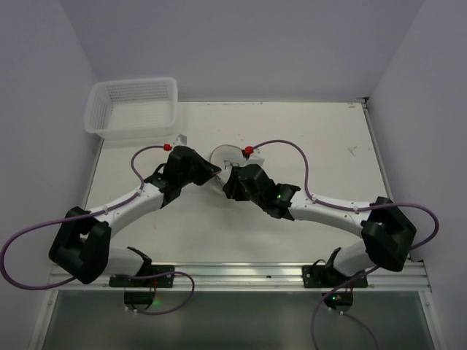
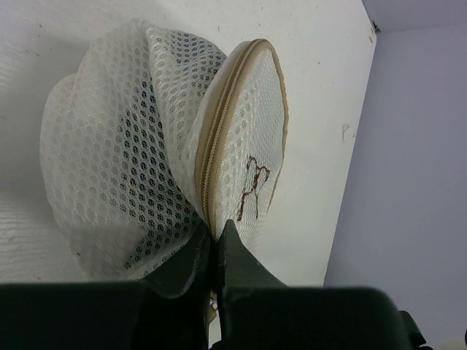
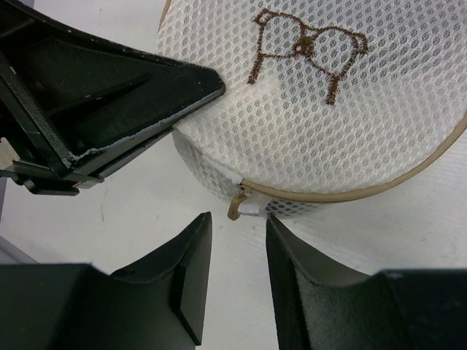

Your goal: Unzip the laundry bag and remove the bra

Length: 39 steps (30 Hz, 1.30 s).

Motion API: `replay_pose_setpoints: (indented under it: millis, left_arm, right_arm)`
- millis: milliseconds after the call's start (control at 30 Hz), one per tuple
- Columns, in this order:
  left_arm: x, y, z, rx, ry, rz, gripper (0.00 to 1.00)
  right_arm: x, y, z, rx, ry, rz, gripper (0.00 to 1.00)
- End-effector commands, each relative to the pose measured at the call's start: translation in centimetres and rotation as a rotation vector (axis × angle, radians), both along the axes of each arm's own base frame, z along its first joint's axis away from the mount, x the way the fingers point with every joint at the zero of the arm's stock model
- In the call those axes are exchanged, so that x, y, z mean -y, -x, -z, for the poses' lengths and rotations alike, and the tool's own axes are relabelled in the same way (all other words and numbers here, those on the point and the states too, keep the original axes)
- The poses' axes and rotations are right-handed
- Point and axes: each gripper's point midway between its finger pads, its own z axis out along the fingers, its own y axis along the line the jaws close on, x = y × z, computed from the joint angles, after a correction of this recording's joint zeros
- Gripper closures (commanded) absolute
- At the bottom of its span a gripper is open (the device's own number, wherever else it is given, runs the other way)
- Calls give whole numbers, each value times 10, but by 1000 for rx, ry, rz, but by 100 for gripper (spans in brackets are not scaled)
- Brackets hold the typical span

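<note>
The laundry bag (image 1: 223, 154), a round white mesh pouch with a beige zipper rim and a brown bra pictogram, is held up above the table between both arms. My left gripper (image 2: 214, 227) is shut on the laundry bag (image 2: 139, 146), pinching its zipped seam at the near edge. The bag (image 3: 321, 109) is zipped. Its beige zipper pull (image 3: 235, 208) hangs at the bag's lower edge. My right gripper (image 3: 238, 219) stands open just short of that pull, touching nothing. My left gripper (image 3: 139, 95) shows against the bag's left side. The bra is hidden; only a dark shade shows through the mesh.
A white rectangular plastic mesh basket (image 1: 135, 106) stands at the table's far left corner. The white table (image 1: 321, 146) ends in walls at the left, back and right. Purple cables loop over both arms.
</note>
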Motion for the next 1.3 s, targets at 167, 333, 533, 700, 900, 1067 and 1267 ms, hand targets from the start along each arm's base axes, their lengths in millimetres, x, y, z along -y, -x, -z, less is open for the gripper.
replay_pose_setpoints:
  millis: [167, 333, 533, 700, 900, 1067, 1267]
  left_arm:
    - [5, -12, -32, 80, 28, -6, 100]
    - [6, -13, -32, 78, 29, -6, 100]
    - [7, -14, -32, 78, 30, -6, 100]
    - [7, -14, -31, 74, 29, -7, 100]
    - [8, -14, -30, 74, 27, -2, 100]
    - [8, -14, -31, 75, 28, 1, 100]
    - [8, -13, -30, 75, 25, 3, 100]
  right_arm:
    - [-14, -2, -12, 6, -58, -6, 66]
    - [-18, -6, -11, -2, -56, 7, 67]
    - [-22, -12, -16, 14, -61, 20, 66]
    - [-24, -13, -14, -2, -46, 26, 66]
    - [-22, -16, -8, -16, -25, 50, 67]
    - [-19, -16, -1, -41, -5, 75, 69]
    - [-14, -16, -1, -35, -3, 89, 74]
